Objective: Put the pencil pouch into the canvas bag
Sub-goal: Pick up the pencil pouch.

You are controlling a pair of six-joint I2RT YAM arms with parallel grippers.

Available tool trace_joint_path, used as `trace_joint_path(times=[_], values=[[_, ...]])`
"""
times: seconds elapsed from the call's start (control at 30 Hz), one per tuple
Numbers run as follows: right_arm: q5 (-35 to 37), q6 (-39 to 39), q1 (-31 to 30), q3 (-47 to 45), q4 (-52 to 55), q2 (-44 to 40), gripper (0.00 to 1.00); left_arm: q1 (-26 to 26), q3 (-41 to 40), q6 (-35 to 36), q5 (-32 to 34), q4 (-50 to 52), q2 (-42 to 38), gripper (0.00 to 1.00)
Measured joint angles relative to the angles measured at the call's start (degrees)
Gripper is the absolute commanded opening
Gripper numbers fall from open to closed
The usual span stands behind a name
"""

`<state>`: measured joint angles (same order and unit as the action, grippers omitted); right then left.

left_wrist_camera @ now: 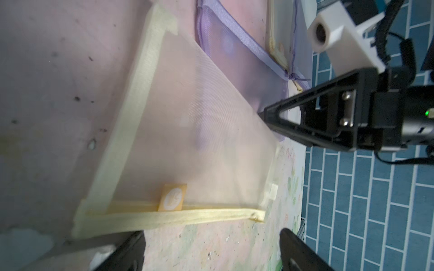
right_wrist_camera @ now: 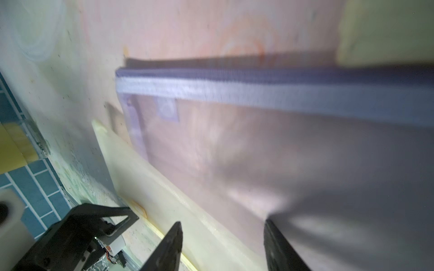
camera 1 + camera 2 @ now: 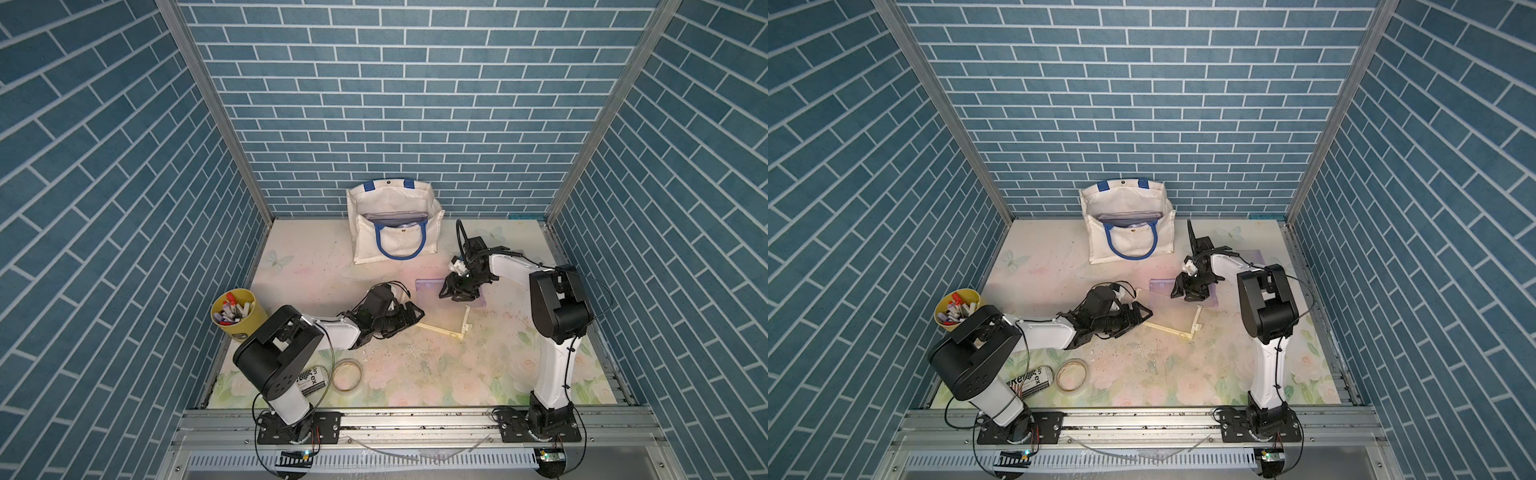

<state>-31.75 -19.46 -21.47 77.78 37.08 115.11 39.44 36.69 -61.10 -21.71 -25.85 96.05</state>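
Half-open, straddling purple pencil pouch point(image 2: 258, 152) with right gripper point(image 2: 223, 221), in front of canvas bag point(image 3: 365, 245); holding left gripper point(image 1: 212, 233) wide by overlapping yellow pouch point(image 1: 187, 140), perhaps to pin it.

A black-and-white container point(image 3: 1030, 379) lying on the desk point(image 3: 1142, 374) beside the left arm's base bears the only legible print: the fragments "in" and "ex" in both top views, the rest hidden. A round logo on the yellow mesh pouch's point(image 1: 187, 140) tab point(image 1: 172, 197) is too blurred to read.
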Motion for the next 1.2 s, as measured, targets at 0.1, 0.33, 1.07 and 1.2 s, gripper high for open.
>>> trace_joint_path(times=[0.1,0.33,1.07,1.2], values=[[-1.57,-1.01,-1.33,-4.26,-2.32,-2.75,0.48,0.00,0.02,-1.57,0.00,-3.21,1.55,0.87],[-5.38,-5.66,-5.60,-9.29,-9.94,-4.87,0.44,0.02,0.09,-3.65,0.09,-7.67,3.69,0.85],[-14.73,-14.29,-6.56,-14.75,-24.85,-26.29,0.00,-8.87,-1.42,10.10,-1.38,10.05,-23.87,0.84],[-18.49,-16.22,-6.56,-12.61,-26.93,-29.68,0.00,-13.05,1.81,15.13,-4.90,12.79,-31.87,0.84]])
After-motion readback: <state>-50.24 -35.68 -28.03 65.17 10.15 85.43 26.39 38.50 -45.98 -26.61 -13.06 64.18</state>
